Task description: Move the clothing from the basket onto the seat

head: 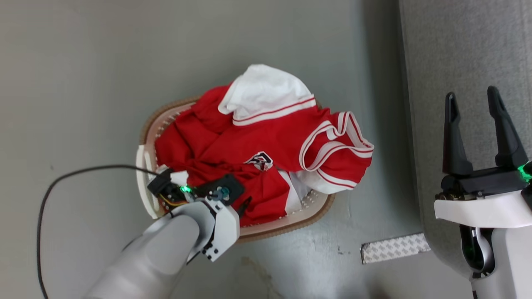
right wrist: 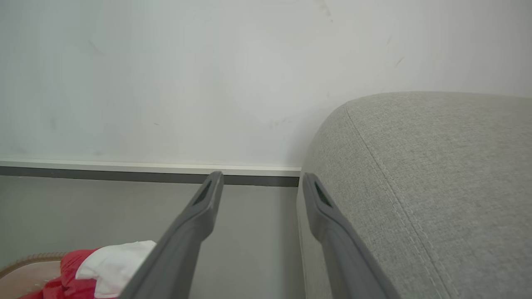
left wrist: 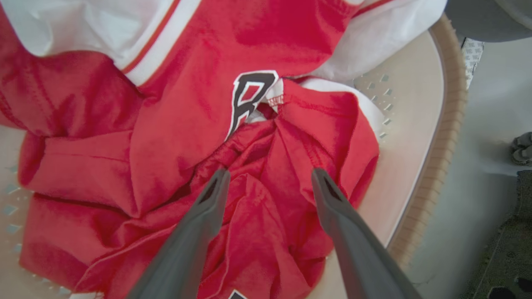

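The clothing (head: 249,145) lay heaped in the basket (head: 286,229), left of the seat (head: 457,41). The left gripper (left wrist: 268,176), fingers (left wrist: 208,207) spread and empty, hovered over a bunched fold (left wrist: 257,199). The cloth looked soft and light, probably best pinched there. The right gripper (head: 471,97) gaped, empty.

The clothing (head: 232,149) is thin, smooth cloth with a faint sheen, creased throughout. The basket (left wrist: 415,104) has smooth matt plastic walls and a ribbed, woven-look brown rim. The seat (right wrist: 436,187) is coarse matt woven fabric with stitched seams. The floor (head: 83,62) is smooth and matt.
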Tool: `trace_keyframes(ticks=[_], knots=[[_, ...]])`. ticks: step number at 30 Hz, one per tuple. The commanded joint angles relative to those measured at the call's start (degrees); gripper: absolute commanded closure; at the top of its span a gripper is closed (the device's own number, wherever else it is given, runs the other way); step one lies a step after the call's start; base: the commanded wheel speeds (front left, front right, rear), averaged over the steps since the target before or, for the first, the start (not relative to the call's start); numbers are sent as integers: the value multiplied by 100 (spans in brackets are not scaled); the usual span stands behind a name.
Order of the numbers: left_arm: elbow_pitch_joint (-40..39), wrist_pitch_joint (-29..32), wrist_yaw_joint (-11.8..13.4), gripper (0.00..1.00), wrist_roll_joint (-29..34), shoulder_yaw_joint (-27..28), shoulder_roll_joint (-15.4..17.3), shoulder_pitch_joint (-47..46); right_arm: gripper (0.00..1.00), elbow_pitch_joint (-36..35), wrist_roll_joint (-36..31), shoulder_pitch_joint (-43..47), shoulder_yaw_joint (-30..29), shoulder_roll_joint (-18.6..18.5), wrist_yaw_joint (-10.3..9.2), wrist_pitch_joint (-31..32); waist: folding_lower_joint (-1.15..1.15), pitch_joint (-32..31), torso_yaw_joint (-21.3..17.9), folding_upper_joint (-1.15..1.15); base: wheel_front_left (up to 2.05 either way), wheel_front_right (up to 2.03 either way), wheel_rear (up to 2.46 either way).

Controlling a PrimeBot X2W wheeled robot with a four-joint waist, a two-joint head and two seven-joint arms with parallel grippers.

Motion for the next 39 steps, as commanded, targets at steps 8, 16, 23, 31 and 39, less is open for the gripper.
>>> trace_keyframes(ticks=[8, 16, 23, 31, 39], knots=[[294, 116, 12, 0, -277, -452, 112, -519, 0, -178, 96, -203, 31, -21, -12, 1, -1, 524, -108, 0, 0, 0, 0], [541, 109, 12, 0, -568, -738, 190, -833, 0, -302, 68, -276, 46, -21, -12, 0, -1, 868, -156, 0, 0, 0, 0], [673, 53, 12, 0, -780, -992, 150, -950, 0, -382, -46, -278, 13, -20, -12, 1, -1, 1033, -129, 0, 0, 0, 0], [694, -53, 12, 100, -1136, -1397, 68, -922, 0, -359, -168, -245, -21, -21, -12, 1, -1, 1001, -74, 0, 0, 0, 0], [550, -357, 12, 100, -1731, -1625, 150, -571, 0, -96, -121, 1, -26, -22, -12, 1, -1, 258, 1, 0, 0, 0, 0]])
